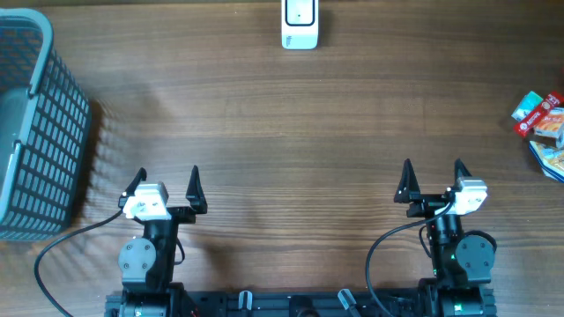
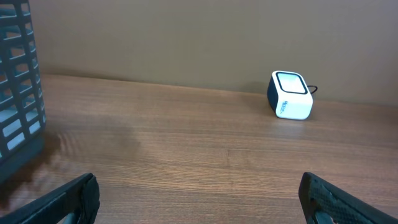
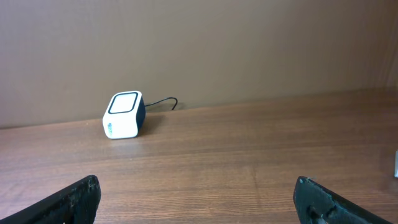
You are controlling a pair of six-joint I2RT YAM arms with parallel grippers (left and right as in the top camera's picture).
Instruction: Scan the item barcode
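The left gripper hangs with its two black fingers spread wide and nothing between them. The right gripper is the same, jaws fully apart and empty. Both are held well above the brown wood-grain table, the left at about 7 o'clock in the overhead view and the right at about 5 o'clock. The small pile of glossy red, white and blue packets lies at roughly 3 o'clock, well apart from the right gripper and partly cut off by the frame edge. The printing is too small to read and no barcode can be made out. The white box-shaped barcode scanner with a dark-framed window stands at 12 o'clock by the far edge, with a thin black cable trailing behind it. A grey plastic lattice basket stands at 9 o'clock, beside the left arm.
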